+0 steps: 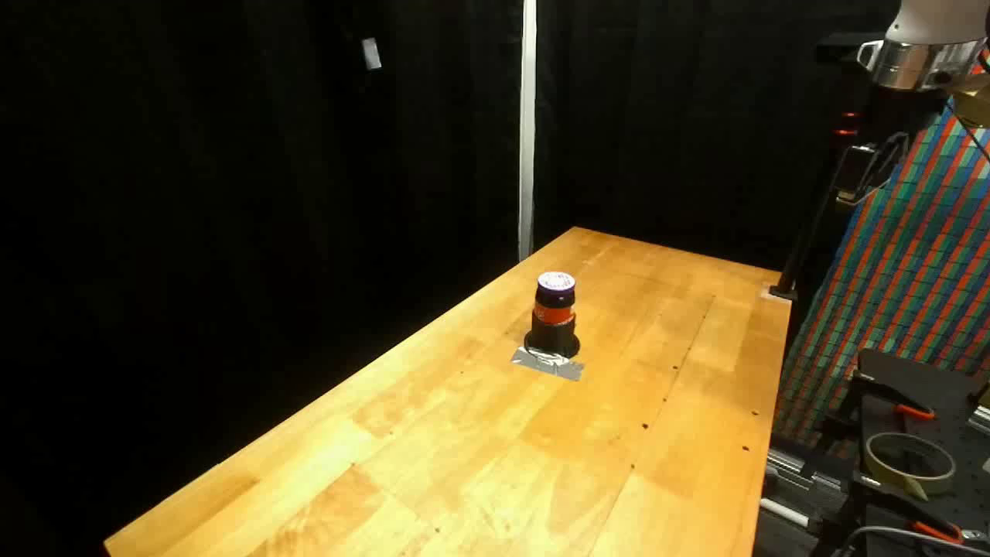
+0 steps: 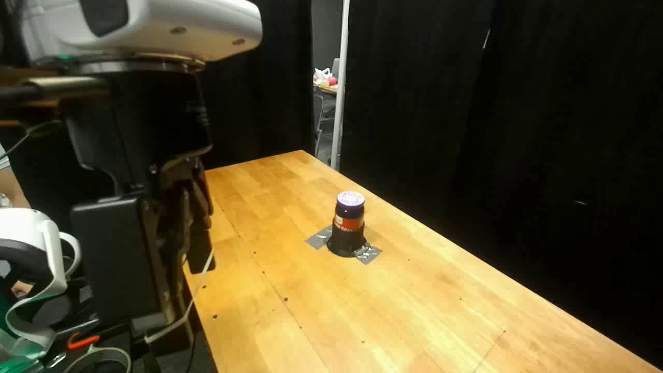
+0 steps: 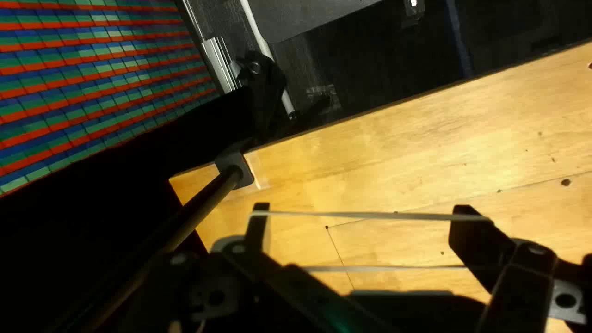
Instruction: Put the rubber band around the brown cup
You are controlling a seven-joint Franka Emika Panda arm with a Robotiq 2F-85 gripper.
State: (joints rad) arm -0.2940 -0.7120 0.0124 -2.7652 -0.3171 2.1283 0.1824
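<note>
The brown cup, dark with an orange-red stripe and a whitish, purple-rimmed top, stands upright in a black base on the wooden table in both exterior views (image 1: 554, 312) (image 2: 348, 224). It is out of the wrist view. My gripper (image 3: 364, 223) is open, with its fingers wide apart. The pale rubber band (image 3: 351, 215) is stretched around both fingers as two roughly parallel strands. In an exterior view the gripper (image 2: 178, 300) hangs beside the table edge, well away from the cup, and the rubber band (image 2: 201, 284) shows as a thin loop there.
Grey tape (image 1: 553, 365) (image 2: 369, 255) holds the base to the wooden table (image 1: 479, 464). A dark pole (image 3: 199, 208) is clamped at a table corner. A side bench holds a tape roll (image 1: 911, 463) and orange-handled clamps (image 1: 916, 411). A white headset (image 2: 49, 259) is near the arm.
</note>
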